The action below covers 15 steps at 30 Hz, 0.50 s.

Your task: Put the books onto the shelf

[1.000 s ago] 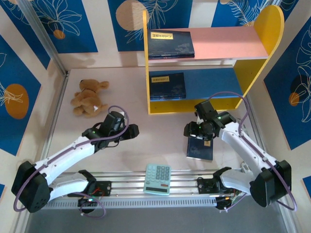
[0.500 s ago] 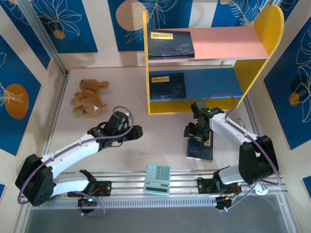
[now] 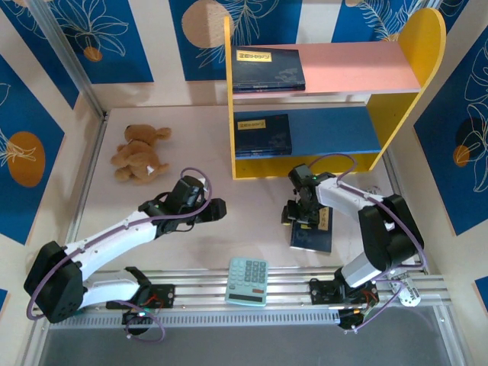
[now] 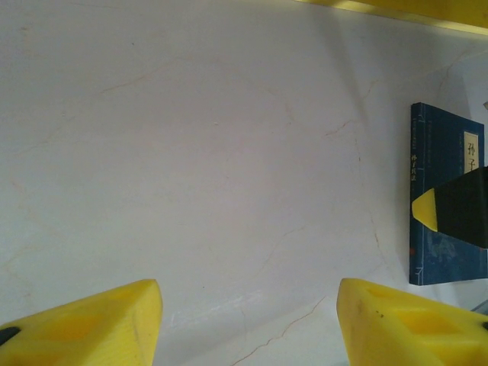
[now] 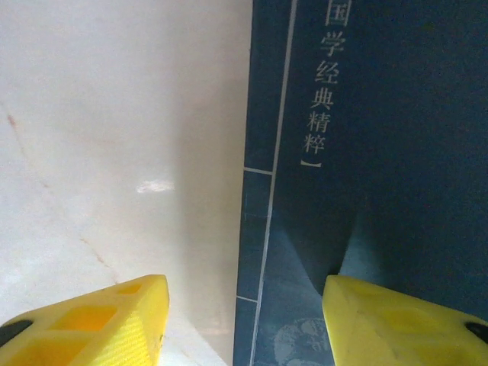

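Three books are counted in the top view, with one plush dog (image 3: pixel 139 154) at the left and one calculator (image 3: pixel 248 281) at the lower centre. Two books are held by the shelf (image 3: pixel 427 53) at the upper right. The upper book (image 3: pixel 268 69) is laid on the pink top board and the lower book (image 3: pixel 262 135) on the blue board, both at the left end. The third book (image 3: pixel 314 238) is laid flat on the table (image 3: pixel 252 198) below the shelf.

The right gripper (image 3: pixel 298 214) is held partly open astride that book's left edge, one finger over the cover and the other over the table. Nothing is gripped, and contact with the cover cannot be told. The left gripper (image 3: pixel 216 210) is held partly open over bare table left of centre, with nothing in it.
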Each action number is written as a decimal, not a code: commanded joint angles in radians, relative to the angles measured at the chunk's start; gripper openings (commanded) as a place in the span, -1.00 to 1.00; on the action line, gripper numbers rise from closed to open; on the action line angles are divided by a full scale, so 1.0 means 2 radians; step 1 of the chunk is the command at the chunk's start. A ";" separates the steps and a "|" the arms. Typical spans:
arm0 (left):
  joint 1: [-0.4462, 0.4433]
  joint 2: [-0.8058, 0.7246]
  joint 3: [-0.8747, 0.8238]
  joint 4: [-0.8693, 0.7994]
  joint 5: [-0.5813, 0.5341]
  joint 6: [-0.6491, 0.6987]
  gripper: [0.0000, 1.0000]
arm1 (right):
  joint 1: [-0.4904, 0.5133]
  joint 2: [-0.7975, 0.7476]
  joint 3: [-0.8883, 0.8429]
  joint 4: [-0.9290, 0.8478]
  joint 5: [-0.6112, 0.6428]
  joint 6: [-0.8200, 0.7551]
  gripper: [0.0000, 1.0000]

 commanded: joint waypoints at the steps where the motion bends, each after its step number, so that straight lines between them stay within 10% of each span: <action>1: -0.008 0.007 0.016 0.000 0.005 0.000 0.25 | 0.033 0.033 0.008 0.042 -0.048 0.017 0.13; 15: -0.013 0.040 -0.004 0.018 -0.005 -0.011 0.25 | 0.178 0.196 0.194 0.120 -0.149 0.063 0.08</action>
